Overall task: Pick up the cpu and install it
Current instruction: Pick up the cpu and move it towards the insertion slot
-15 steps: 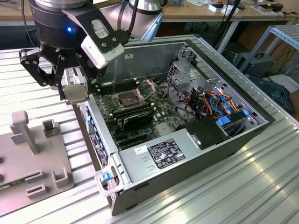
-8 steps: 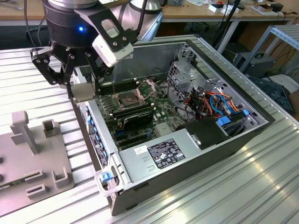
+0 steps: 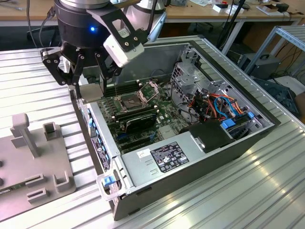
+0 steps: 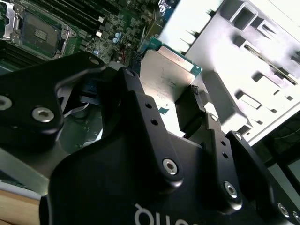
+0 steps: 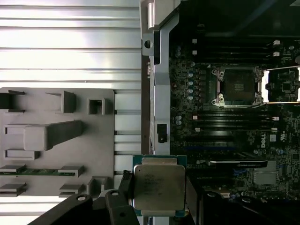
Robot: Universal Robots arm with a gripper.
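Gripper [image 3: 88, 85]: clamped onto the cpu [image 5: 158, 188], one fingertip [image 4: 192, 112] pressing each of two opposite edges; dull metal lid turned toward the first wrist view, green rim visible around it. Held in the air over the side wall of the computer case [image 5: 155, 98], between the grey fixture tray [image 5: 33, 105] and the motherboard [image 5: 180, 93]; touching neither, as far as can be judged.

Further in, well apart from the cpu: the cpu socket [image 5: 238, 86], bare and dark, with its hinged load plate [image 5: 281, 85] swung open to one side; rows of memory slots [image 5: 234, 123] on both sides of it. On the tray, one memory stick [image 5: 28, 171] lying in a holder.

Risks, judged from here: thin edge grip only, so a slip or tilt possible if bumped against the case wall or the raised load plate; fine socket contacts likely to bend if the cpu arrives turned the wrong way or goes down crooked; corner alignment hard to confirm, with much of the cpu hidden behind the fingers in the second wrist view.
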